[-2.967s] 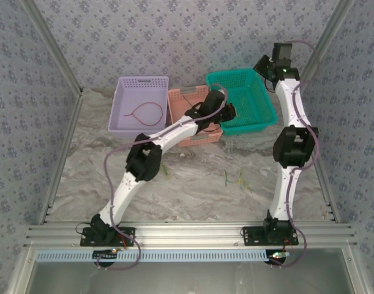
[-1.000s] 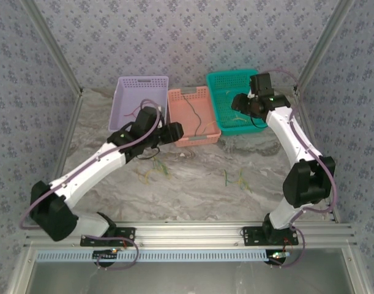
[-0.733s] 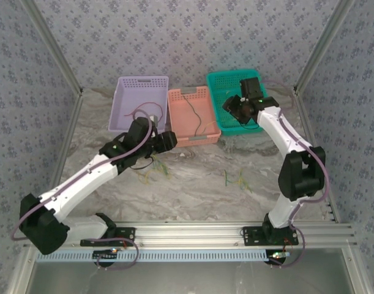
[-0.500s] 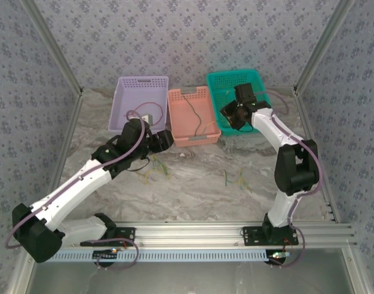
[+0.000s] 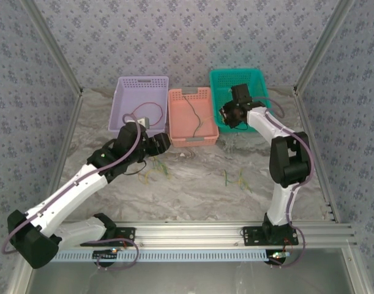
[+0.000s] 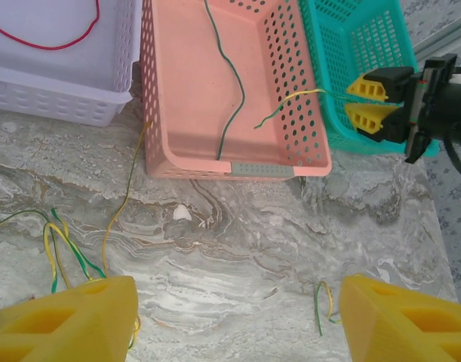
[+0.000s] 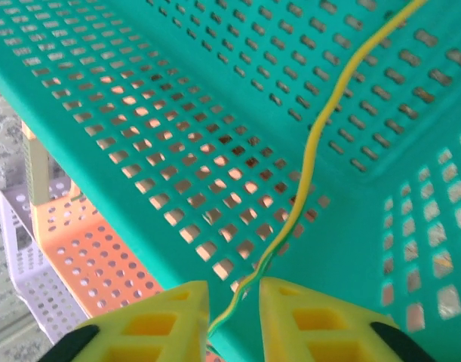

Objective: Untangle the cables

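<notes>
My right gripper (image 7: 234, 294) is closing on a yellow-green cable (image 7: 309, 173), its yellow fingers (image 7: 158, 313) nearly together with the wire still loose between them, low against the left wall of the teal basket (image 7: 162, 113) at the far right of the scene. From there the cable runs left over the basket walls and ends inside the pink basket (image 6: 238, 168) next door, where a dark cable (image 6: 234, 83) lies along the floor from far to near. My left gripper (image 6: 238, 317) hangs open above the marble table (image 6: 238, 226), its fingers spread wide and holding nothing, just on the near side of the purple basket (image 5: 142, 80) and the pink one. A red cable (image 6: 41, 44) curls in the purple basket at far left. Below and to the left of my open fingers a tangle of yellow and green cables (image 6: 60, 245) lies on the table, one thin yellow strand reaching up to the pink basket's near left corner. A short pair of cables (image 6: 322, 302) lies apart to the right.
</notes>
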### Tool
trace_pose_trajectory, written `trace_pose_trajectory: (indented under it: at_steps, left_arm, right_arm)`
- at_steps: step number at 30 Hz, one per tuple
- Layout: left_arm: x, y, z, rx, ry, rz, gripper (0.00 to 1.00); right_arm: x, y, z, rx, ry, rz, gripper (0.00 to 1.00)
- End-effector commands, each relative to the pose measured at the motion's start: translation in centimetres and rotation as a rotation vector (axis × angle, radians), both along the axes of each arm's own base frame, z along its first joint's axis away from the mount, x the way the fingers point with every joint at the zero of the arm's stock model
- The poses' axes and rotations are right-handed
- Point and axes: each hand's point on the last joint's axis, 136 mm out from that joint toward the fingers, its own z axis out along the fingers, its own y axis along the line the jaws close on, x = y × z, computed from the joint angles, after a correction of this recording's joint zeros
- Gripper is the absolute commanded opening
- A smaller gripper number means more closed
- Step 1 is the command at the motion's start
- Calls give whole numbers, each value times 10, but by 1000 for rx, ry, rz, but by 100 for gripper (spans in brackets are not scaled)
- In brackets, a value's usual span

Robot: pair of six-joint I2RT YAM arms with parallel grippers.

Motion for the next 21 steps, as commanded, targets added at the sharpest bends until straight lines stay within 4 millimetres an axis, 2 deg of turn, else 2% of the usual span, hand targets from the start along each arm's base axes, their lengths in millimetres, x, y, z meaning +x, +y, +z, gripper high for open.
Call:
trace_pose_trajectory:
  at_steps: [1, 3, 7, 8, 9, 11, 13, 15, 18, 21]
  left_arm:
    - [-2, 11, 3, 29, -16, 12, 70]
    - [-3, 13, 4, 26, -18, 13, 70]
    - [-3, 13, 3, 24, -18, 13, 70]
    - [-3, 13, 4, 20, -19, 13, 70]
    - [-3, 12, 3, 18, -18, 11, 70]
    - [-2, 11, 3, 16, -17, 9, 70]
    - [-2, 11, 3, 18, -18, 6, 69]
    - [-2, 11, 3, 21, -20, 5, 69]
    - [-1, 13, 0, 24, -11, 3, 69]
    - [1, 16, -5, 19, 7, 8, 69]
  right_arm:
    - [3, -6, -19, -6, 57, -35, 21]
    - [4, -8, -17, -14, 54, -44, 21]
    - [4, -14, -13, -30, 56, -58, 29]
    - [6, -15, -12, -29, 51, -58, 28]
    - [7, -15, -12, -28, 50, -59, 24]
    - [10, -16, -13, -18, 46, -60, 3]
    - [15, -15, -7, -11, 16, -58, 0]
    - [22, -14, 10, -22, -51, -46, 0]
    - [25, -16, 59, -113, -186, -9, 0]
    - [17, -22, 107, -230, -282, 16, 0]
